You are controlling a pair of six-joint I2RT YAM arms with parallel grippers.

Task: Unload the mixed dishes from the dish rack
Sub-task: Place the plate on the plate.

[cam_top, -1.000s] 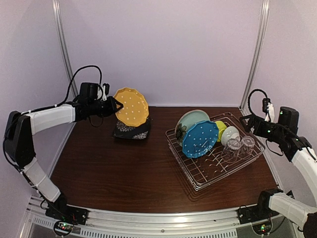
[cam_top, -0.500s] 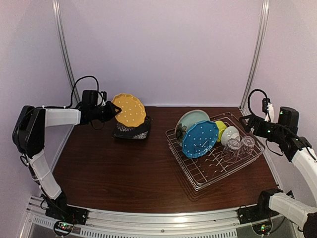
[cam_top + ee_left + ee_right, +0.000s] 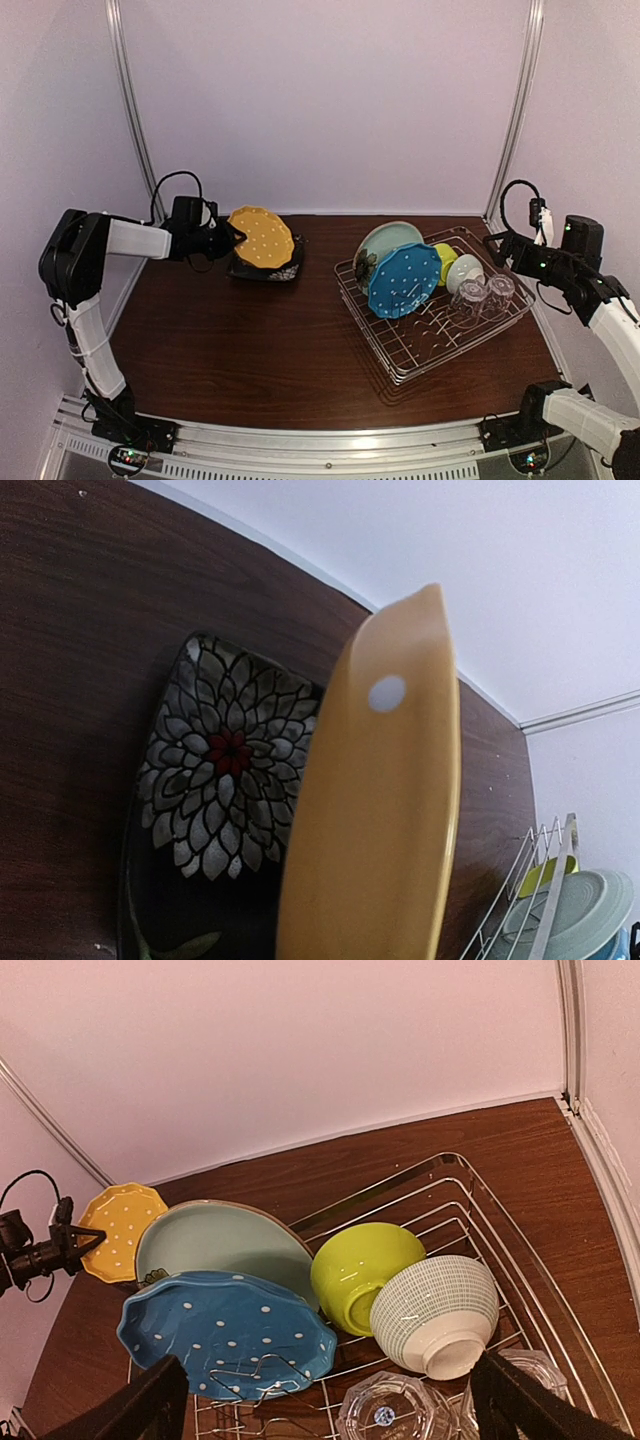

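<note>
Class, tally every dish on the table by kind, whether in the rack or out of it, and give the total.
Plates: 4 (black floral plate, orange dotted plate, blue dotted plate, pale teal plate)
Bowls: 2 (yellow-green bowl, white bowl)
Glasses: 2 (left glass, right glass)
Total: 8

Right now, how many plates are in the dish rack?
2. The pale teal plate stands at the left end of the dish rack; the blue dotted plate leans in front of it. Another could hide behind them.
</note>
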